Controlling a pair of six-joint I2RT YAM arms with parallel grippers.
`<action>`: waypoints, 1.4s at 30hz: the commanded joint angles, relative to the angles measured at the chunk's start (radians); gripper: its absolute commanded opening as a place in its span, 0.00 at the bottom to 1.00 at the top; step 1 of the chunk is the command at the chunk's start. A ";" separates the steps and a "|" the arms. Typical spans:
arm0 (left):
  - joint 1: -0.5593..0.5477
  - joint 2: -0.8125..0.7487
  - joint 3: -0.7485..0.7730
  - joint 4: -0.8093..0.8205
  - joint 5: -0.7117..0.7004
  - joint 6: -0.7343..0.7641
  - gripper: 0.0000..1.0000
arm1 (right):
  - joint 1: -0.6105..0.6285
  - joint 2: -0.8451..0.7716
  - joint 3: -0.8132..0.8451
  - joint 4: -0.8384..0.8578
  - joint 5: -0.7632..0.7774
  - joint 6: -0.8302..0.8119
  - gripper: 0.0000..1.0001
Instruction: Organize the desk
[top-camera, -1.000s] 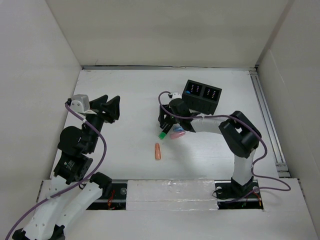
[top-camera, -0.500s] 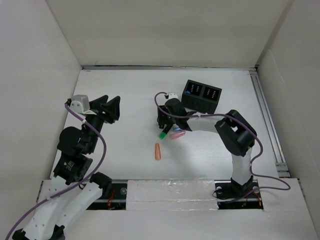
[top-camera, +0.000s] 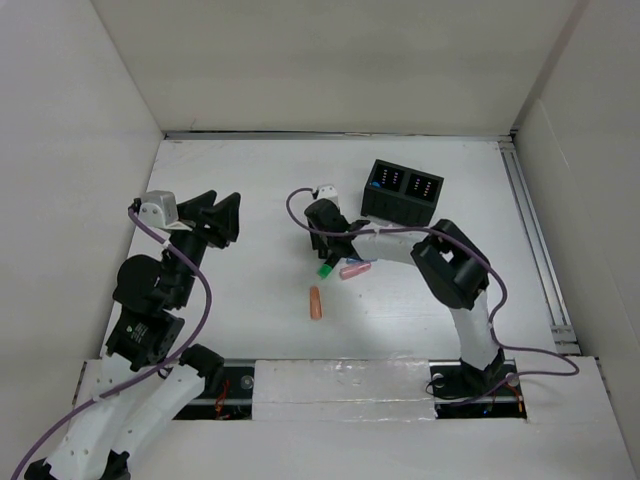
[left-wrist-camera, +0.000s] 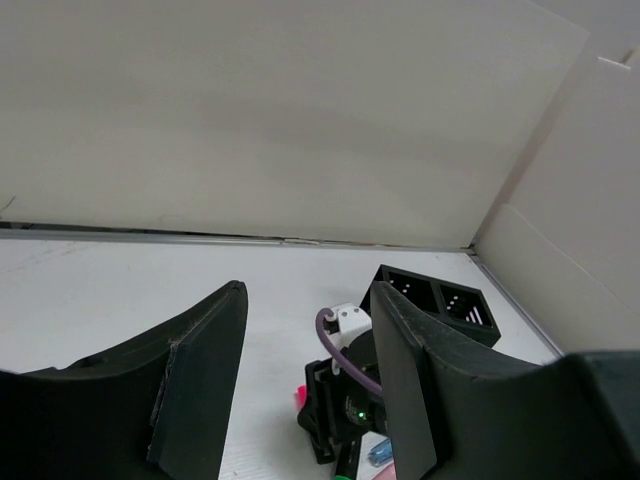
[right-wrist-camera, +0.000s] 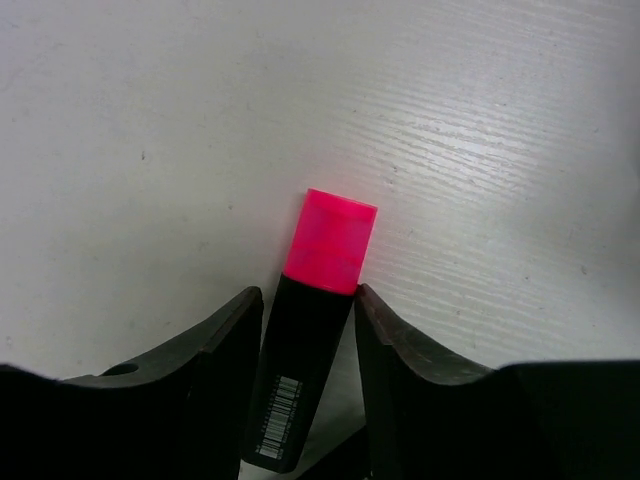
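Right fingers (right-wrist-camera: 200, 370) clamped on pink-capped black marker (right-wrist-camera: 310, 370) lying on the desk (right-wrist-camera: 150, 150), left fingers (left-wrist-camera: 200, 390) spread wide, holding nothing.

Our white bench (top-camera: 250, 180) has a pink-capped highlighter (right-wrist-camera: 312, 330) lying between the right jaws, plus an orange stick (top-camera: 316, 302) near them.

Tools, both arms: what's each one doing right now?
Left tool: open, nothing between its fingers.
Right tool: closed on the pink-capped highlighter.
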 joint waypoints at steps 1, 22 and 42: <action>-0.001 -0.015 0.001 0.058 0.007 -0.006 0.49 | 0.047 0.039 0.054 -0.102 0.130 -0.023 0.47; -0.001 -0.004 0.003 0.058 0.007 -0.006 0.48 | -0.225 -0.384 -0.138 0.346 -0.264 -0.003 0.11; -0.001 -0.001 0.000 0.058 0.006 -0.005 0.49 | -0.390 -0.288 -0.058 0.355 0.124 -0.207 0.12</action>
